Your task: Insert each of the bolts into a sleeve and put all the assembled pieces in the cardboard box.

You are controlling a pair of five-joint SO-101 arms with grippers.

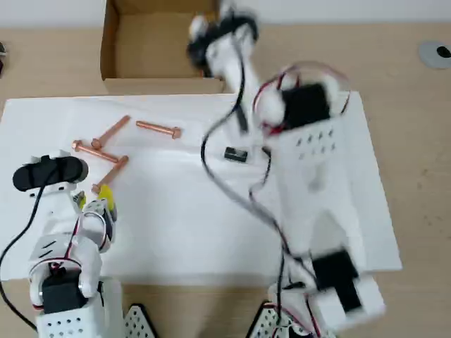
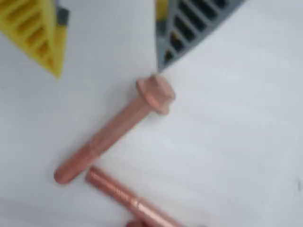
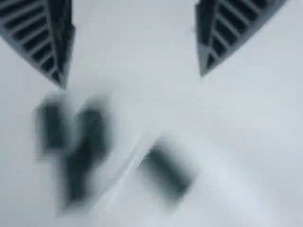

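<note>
Bolt count: four copper bolts, all loose on the white sheet (image 1: pixel 176 225) that covers the table (image 1: pixel 409 127), grouped in its left part. The farthest-right bolt (image 1: pixel 158 129) lies roughly level and a little apart from the others. The second bolt (image 1: pixel 113 132) lies at a slant to its left. The third bolt (image 1: pixel 95 150) lies just below the second. The fourth bolt (image 1: pixel 110 171) lies at a slant, nearest to the left arm. Cardboard box count: one. The cardboard box (image 1: pixel 109 42) stands off the sheet, beyond its far edge, close to the bolts. One small dark piece (image 1: pixel 235 155) lies near the middle of the sheet; it cannot be told whether it is a sleeve. The left gripper (image 2: pixel 108 68) has one yellow and one grey finger, spread apart and holding nothing. The head of the fourth bolt sits just beside the grey fingertip, and the end of another bolt lies close by its shank. The right gripper (image 3: pixel 132 75) has two dark fingers, also spread apart and holding nothing, over a white surface with blurred dark shapes. The right arm (image 1: pixel 310 162) extends across the sheet toward the near right corner of the box. One grey disc (image 1: pixel 433 53) lies at the right edge of the table.
</note>
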